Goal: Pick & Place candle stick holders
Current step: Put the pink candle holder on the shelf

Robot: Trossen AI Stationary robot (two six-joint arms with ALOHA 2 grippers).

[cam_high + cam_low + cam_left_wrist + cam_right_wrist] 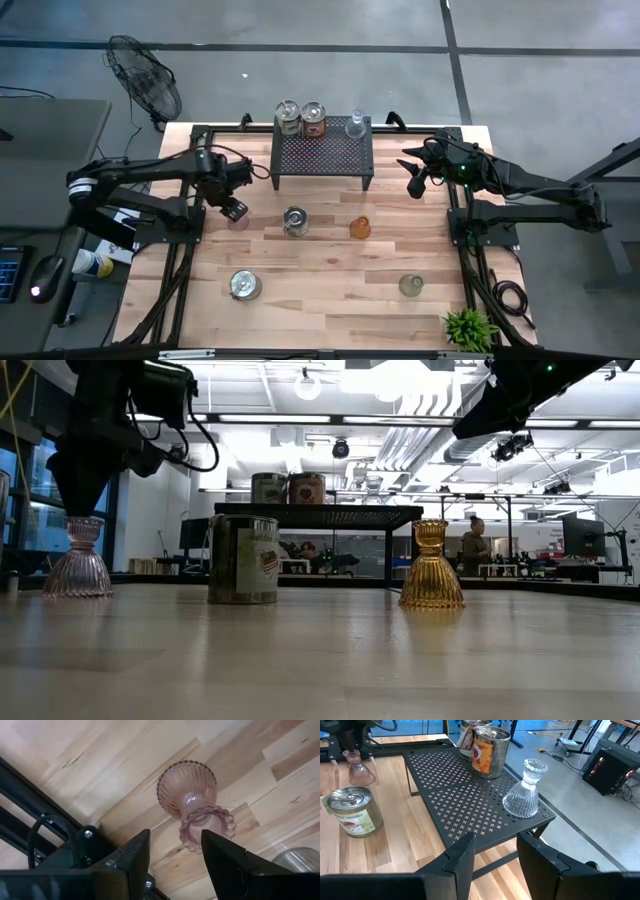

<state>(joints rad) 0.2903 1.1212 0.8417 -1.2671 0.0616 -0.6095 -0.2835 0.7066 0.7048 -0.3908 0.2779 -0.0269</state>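
A pink ribbed glass candle stick holder (189, 795) stands on its wide base on the wooden table's left part (78, 565). My left gripper (175, 855) points down just above its scalloped top rim (200, 822), open, the rim not yet between its fingers. An amber holder (431, 570) and a greenish one (411, 285) stand farther right. A clear glass holder (524, 792) stands on the black perforated stand (470, 800). My right gripper (495, 855) hovers open by the stand's right end (415, 180), with nothing between its fingers.
Two candle tins (300, 118) stand on the stand's far edge. Another tin (295, 221) sits mid-table beside the pink holder, and one (245, 285) sits nearer the front. A small green plant (468, 328) is at the front right corner. Black frame rails (180, 250) run along both sides.
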